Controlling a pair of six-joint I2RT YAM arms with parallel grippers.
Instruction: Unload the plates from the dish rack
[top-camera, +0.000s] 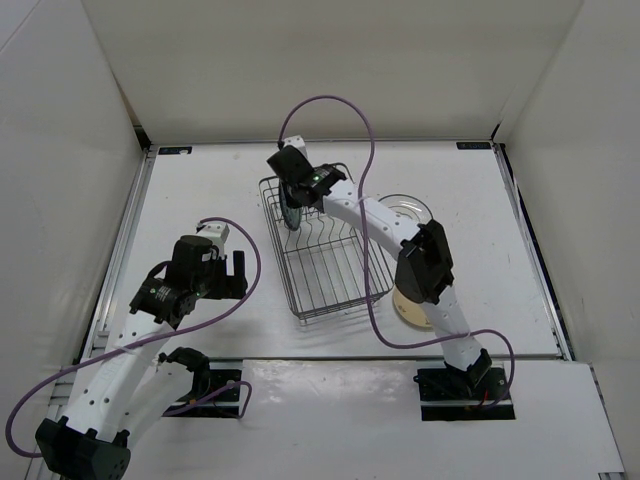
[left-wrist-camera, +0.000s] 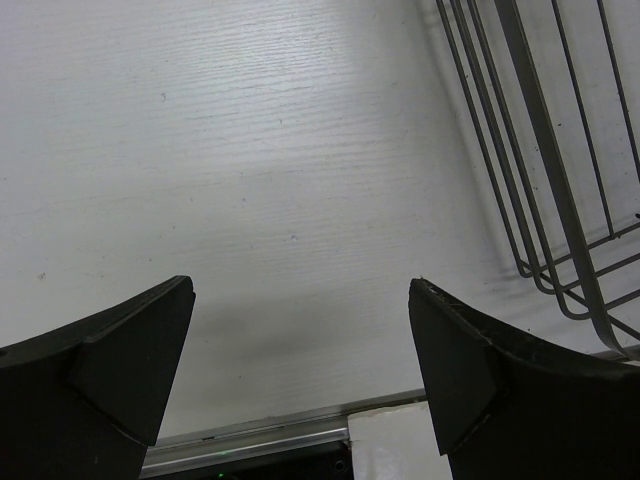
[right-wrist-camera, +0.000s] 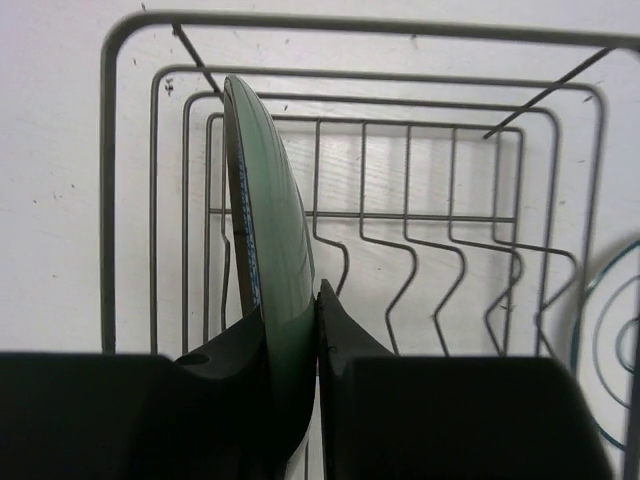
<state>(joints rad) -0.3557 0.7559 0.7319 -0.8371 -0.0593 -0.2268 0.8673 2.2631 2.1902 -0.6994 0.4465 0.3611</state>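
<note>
The right gripper (right-wrist-camera: 296, 308) is clenched on the upper rim of the blue-teal plate (right-wrist-camera: 270, 220), one finger pressed against each face, so the plate is pinched across its thickness. The plate stands on edge directly below the gripper, seen edge-on from the wrist: nearly upright, leaning slightly, with its two faces turned toward the fingers on either side. Being round it has no true long axis; its plane runs straight ahead of the gripper. I judge it stiff, glazed and slippery, light enough for one gripper but breakable, so a rim pinch near the top with a straight lift seems the safest hold; any twist could let it slide or knock the wire. Around it is the dish rack (top-camera: 325, 265), its tines ahead of the gripper holding no other plate that I can see. Beyond the rack's wall, on the gripper's right, the white ringed plate (top-camera: 410, 208) lies flat on the desk (left-wrist-camera: 250, 150), and the cream plate (top-camera: 412, 308) lies back toward the arm's base, partly hidden by the arm. Well apart, the left gripper (left-wrist-camera: 300, 290) hangs released, jaws wide, over bare desk beside the rack.
</note>
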